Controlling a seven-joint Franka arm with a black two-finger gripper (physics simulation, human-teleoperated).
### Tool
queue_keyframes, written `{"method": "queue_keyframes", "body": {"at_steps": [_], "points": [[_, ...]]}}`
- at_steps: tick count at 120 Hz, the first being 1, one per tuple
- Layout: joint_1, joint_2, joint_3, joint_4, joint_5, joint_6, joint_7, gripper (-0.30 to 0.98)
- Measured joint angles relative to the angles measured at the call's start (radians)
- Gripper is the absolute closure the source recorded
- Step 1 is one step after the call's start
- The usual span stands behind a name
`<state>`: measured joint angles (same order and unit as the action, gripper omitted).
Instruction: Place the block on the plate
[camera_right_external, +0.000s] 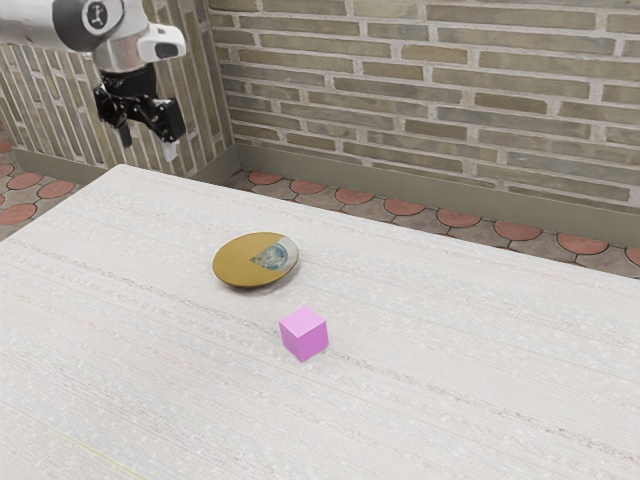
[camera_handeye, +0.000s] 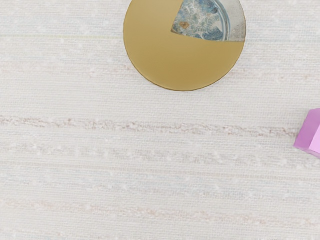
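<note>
block (camera_right_external: 303, 334) sits on the table (camera_right_external: 150, 360), near the plate (camera_right_external: 238, 262) but not touching it. the gripper (camera_right_external: 147, 148) is up high, well away from both, with its two fingers spread wide and nothing in them. so the job looks hardly begun: the grab, the lift and the putting down are all left to do. the arm has a little round mark (camera_right_external: 97, 14), but i can't read any words.
</note>
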<state>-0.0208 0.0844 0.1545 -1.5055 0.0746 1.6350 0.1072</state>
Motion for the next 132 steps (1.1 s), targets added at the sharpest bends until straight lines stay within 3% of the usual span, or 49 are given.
{"method": "queue_keyframes", "body": {"at_steps": [56,98,132], "points": [[-0.179,0.001,-0.013,-0.261,0.009,0.206,0.032,0.0],[-0.242,0.021,-0.029,-0.403,0.001,0.364,-0.001,0.0],[-0.259,0.088,-0.037,-0.42,-0.019,0.436,-0.025,0.0]]}}
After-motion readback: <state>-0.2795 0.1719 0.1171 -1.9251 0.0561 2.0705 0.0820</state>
